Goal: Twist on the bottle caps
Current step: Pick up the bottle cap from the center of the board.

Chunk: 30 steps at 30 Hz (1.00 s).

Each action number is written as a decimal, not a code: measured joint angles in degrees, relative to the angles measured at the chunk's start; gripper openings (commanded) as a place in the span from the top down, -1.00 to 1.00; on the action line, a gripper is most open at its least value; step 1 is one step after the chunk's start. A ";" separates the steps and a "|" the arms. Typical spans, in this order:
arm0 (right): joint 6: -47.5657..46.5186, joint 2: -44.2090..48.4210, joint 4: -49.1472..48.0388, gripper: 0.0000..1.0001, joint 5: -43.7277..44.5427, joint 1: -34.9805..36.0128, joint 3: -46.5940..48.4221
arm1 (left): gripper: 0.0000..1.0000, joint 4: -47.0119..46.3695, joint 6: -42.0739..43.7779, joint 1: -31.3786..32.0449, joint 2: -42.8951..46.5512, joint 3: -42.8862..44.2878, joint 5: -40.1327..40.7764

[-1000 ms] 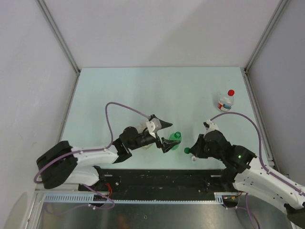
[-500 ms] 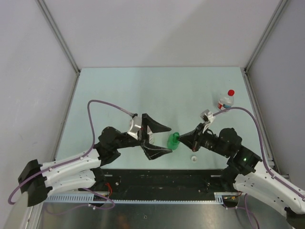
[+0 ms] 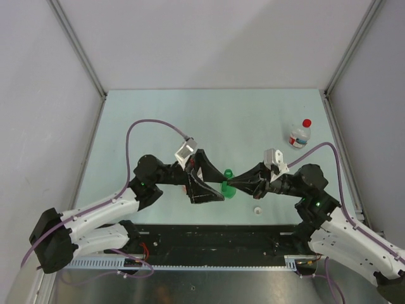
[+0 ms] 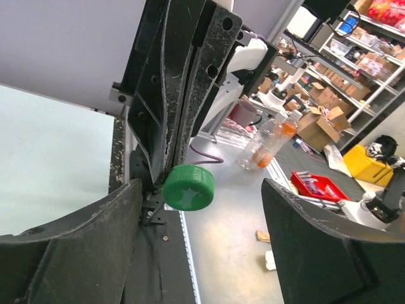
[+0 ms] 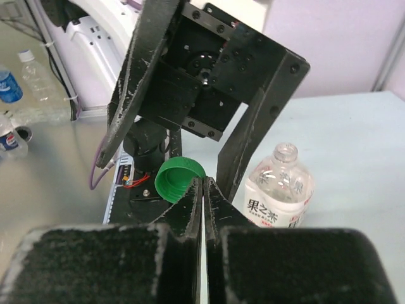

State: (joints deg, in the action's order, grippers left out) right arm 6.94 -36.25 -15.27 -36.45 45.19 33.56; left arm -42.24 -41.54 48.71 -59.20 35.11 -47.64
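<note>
Pale green flat table (image 3: 190, 114): small clear red-capped plastic bottle (image 3: 299, 135) upright near right edge; small white round plastic cap (image 3: 257, 210) near front edge.

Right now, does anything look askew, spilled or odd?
The small green plastic screw cap is pinched only at its rim by the right gripper's shut jaws, hanging off to one side between the left gripper's open jaws: a precarious hold. Nothing looks spilled.

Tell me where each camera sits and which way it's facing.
Top external: above, behind the arms, looking down on the table; left tool and right tool show.
Left wrist: on the left arm, facing the right tool's green cap; own open fingers show.
Right wrist: on the right arm, facing the left tool and a clear bottle; own shut fingers show.
Shared: both wrist views catch the green cap.
</note>
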 measured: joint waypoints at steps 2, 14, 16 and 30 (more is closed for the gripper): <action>-1.49 -0.94 -0.52 1.00 -2.29 -0.46 0.87 | -0.53 -0.02 -1.27 -0.07 -0.02 0.09 -0.90; -6.78 -2.84 1.20 1.00 -9.42 -3.37 4.52 | -0.17 -0.02 -4.55 -0.52 0.22 0.26 -2.36; -6.91 -3.30 1.40 1.00 -10.58 -3.43 4.55 | -0.17 -0.04 -5.03 -0.52 0.22 0.28 -2.38; -8.02 -4.74 1.86 1.00 -13.22 -3.43 5.40 | 0.24 0.17 -7.32 -0.81 -0.20 0.37 -2.05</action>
State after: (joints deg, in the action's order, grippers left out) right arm -1.08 -40.99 -13.41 -49.67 41.76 38.96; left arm -42.06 -48.86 47.90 -59.40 35.48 -49.69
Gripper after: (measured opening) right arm 0.009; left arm 0.407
